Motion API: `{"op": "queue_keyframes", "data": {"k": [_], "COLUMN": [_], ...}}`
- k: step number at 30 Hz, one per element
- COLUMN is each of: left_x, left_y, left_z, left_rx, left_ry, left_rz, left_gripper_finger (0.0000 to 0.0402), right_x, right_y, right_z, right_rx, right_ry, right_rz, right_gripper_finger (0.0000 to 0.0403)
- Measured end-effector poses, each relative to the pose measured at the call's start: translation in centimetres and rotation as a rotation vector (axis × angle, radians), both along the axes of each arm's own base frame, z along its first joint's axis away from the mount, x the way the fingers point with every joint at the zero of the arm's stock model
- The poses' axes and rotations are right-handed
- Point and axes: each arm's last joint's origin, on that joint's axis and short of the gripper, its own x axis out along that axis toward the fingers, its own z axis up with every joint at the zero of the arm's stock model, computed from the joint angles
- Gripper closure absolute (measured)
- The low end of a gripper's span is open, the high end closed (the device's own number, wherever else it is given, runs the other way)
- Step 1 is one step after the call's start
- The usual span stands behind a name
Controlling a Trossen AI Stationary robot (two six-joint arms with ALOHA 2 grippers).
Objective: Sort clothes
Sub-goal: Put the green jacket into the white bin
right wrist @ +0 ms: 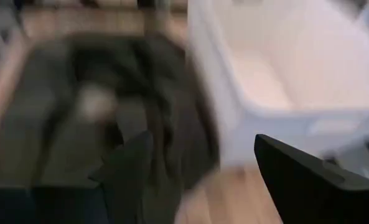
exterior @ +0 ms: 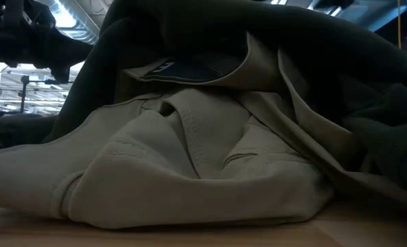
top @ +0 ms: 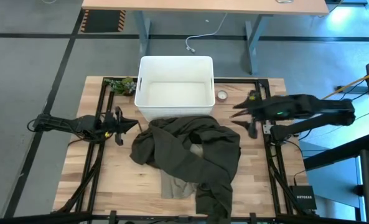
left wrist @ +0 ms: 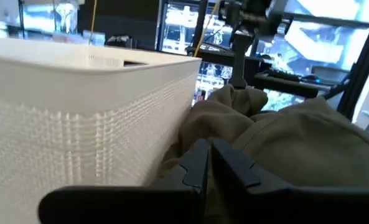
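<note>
Lying heaped between both grippers: dark olive garment (top: 193, 149) over beige-khaki garment (exterior: 189, 171), whose folds the low view reveals closest. Right gripper (right wrist: 200, 168) spread wide, empty; left gripper (left wrist: 208, 168) closed, empty, beside white bin (top: 175, 87). Wooden table (top: 97, 186); desk (top: 203, 5) beyond.

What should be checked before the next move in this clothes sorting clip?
1. Right gripper open and holding nothing: ok; in the right wrist view its fingers stand wide apart with nothing between them.
2. Left gripper free of cloth: ok; it is shut, beside the pile.
3. White bin ready to receive: ok; it looks empty.
4. Clothes pile on the table: ok; the dark olive garment lies on top, against the bin's front wall.
5. Beige garment reachable: not ok; mostly buried under the olive one.
6. Other garments under the pile: cannot tell.
</note>
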Motion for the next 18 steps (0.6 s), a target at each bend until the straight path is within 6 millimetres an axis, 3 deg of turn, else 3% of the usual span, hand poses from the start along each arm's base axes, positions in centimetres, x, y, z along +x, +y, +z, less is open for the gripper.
{"op": "queue_keyframes", "data": {"k": [8, 13, 18], "left_x": [0.0, 0.0, 0.0], "left_y": [0.0, 0.0, 0.1], "left_z": [0.0, 0.0, 0.0], "left_rx": [-0.029, -0.130, -0.112], "left_ry": [-0.004, -0.031, -0.028], "left_rz": [-0.003, 0.004, 0.026], "left_gripper_finger": [0.0386, 0.0386, 0.0386], "right_x": [4.3, 6.7, 8.8], "right_y": [0.6, 1.4, 1.7], "right_z": [-5.2, -7.9, -10.1], "right_rx": [-0.002, 0.110, 0.075], "right_ry": [0.491, 0.654, 0.721], "right_rz": [-0.038, 0.037, 0.158], "right_gripper_finger": [0.0120, 0.0132, 0.0145]}}
